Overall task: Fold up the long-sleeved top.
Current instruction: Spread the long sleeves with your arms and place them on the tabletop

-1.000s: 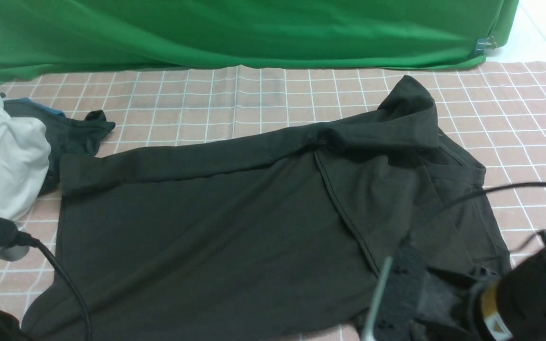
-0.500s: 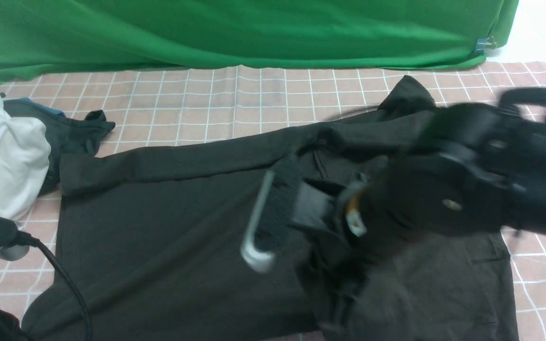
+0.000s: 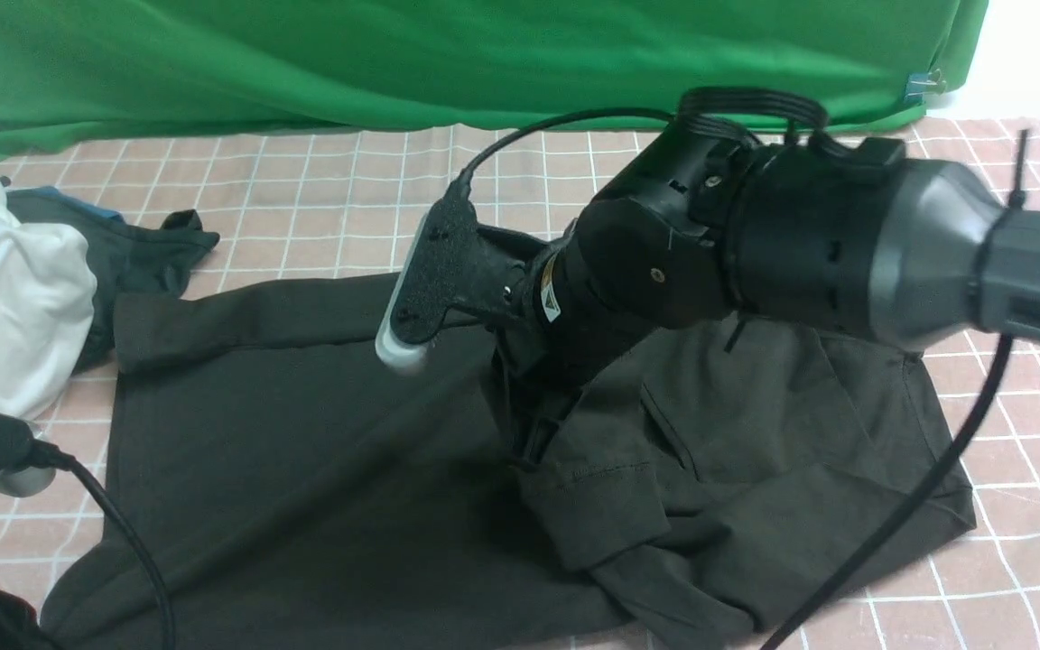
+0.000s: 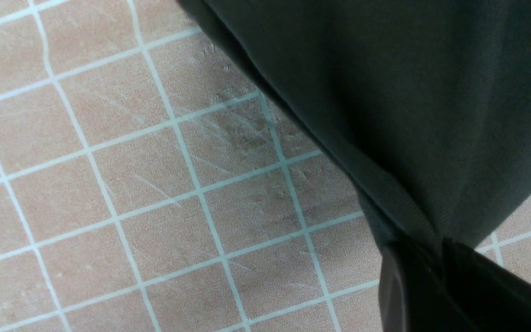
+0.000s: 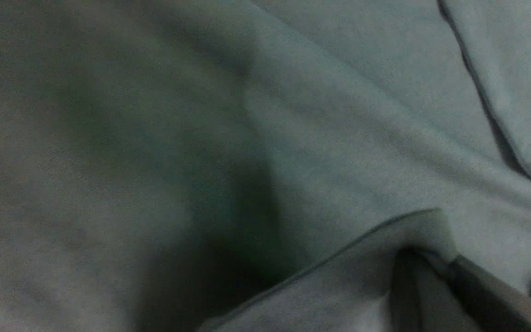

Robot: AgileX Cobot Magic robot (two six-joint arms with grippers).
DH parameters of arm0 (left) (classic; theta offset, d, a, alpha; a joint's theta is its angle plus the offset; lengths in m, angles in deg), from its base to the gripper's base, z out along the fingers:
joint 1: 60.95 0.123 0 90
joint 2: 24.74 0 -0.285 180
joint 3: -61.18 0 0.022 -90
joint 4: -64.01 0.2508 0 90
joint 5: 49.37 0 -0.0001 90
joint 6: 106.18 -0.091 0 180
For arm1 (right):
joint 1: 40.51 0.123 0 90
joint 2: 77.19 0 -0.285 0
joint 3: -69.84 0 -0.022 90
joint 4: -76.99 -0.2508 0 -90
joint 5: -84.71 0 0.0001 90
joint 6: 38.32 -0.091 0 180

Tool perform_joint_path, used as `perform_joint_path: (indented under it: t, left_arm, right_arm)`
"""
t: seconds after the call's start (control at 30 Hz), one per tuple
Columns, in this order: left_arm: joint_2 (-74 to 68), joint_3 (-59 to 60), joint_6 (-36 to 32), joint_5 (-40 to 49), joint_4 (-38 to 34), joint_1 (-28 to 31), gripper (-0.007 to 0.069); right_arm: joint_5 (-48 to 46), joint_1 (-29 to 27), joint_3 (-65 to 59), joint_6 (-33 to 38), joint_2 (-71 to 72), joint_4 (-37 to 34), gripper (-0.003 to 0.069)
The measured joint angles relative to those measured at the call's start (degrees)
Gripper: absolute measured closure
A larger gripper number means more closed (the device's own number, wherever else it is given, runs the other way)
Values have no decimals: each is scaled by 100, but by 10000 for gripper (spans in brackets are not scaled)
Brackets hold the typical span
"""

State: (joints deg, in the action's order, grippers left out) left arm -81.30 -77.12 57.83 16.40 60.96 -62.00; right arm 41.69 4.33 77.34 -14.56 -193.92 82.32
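The large plain black soft-knit long-sleeved top (image 3: 321, 433) covers the pink checked bench (image 3: 303, 181) from 8 to 4 o'clock. The left jaws and right jaws each clamp its cloth; uneven pulling could bunch the fold.

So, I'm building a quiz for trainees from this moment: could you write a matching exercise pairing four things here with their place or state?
Things:
1. long-sleeved top
2. white garment
3. green backdrop
4. right gripper

Descriptions:
A. bunched at the robot's left edge of the scene
B. shut on the top's fabric
C. lying across the checked tablecloth, partly folded
D. hanging along the far side

Pairs: 1-C, 2-A, 3-D, 4-B
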Motion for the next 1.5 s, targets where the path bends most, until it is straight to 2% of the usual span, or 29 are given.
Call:
perform_joint_path:
  t: [0.1,0.13,0.17,0.2,0.27,0.33,0.43,0.53,0.6,0.7,0.8,0.97,1.27,1.4,1.5]
  left_arm:
    - [0,0,0,-5,-35,0,574]
    - [0,0,0,-11,-50,0,574]
    - [0,0,0,-11,-49,0,574]
    - [0,0,0,-11,-72,0,574]
    - [0,0,0,-11,-108,0,574]
    - [0,0,0,-11,-120,0,574]
    - [0,0,0,-58,-126,0,574]
    - [0,0,0,-84,-126,0,574]
    - [0,0,0,-114,-126,0,574]
    - [0,0,0,-126,-135,0,574]
    - [0,0,0,-154,-147,0,574]
    - [0,0,0,-159,-182,0,574]
    - [0,0,0,-265,-278,0,574]
    - [0,0,0,-265,-283,0,574]
    - [0,0,0,-265,-299,0,574]
  right_arm:
    - [-18,-55,6,-358,-34,-5,477]
    - [-82,-99,12,-536,-14,-5,405]
    - [-81,-109,12,-565,-6,-5,391]
    - [-292,-205,12,-752,54,-5,265]
    - [-761,-423,12,-1133,229,-5,130]
    - [-971,-545,4,-1286,338,-5,109]
    - [-1386,-1085,-395,-1817,826,-17,145]
    - [-1297,-1783,-1252,-2340,1297,-81,193]
    - [-1109,-2394,-1857,-2646,1442,-302,197]
    - [-633,-3281,-2589,-2661,1425,-1215,161]
    - [-83,-3760,-2913,-2251,1302,-2056,129]
    - [434,-3848,-2960,-2043,1091,-2363,119]
    - [577,-3267,-2967,-1907,804,-2464,121]
    - [614,-3215,-2967,-1793,800,-2458,170]
    - [638,-3215,-2967,-1767,800,-2420,274]
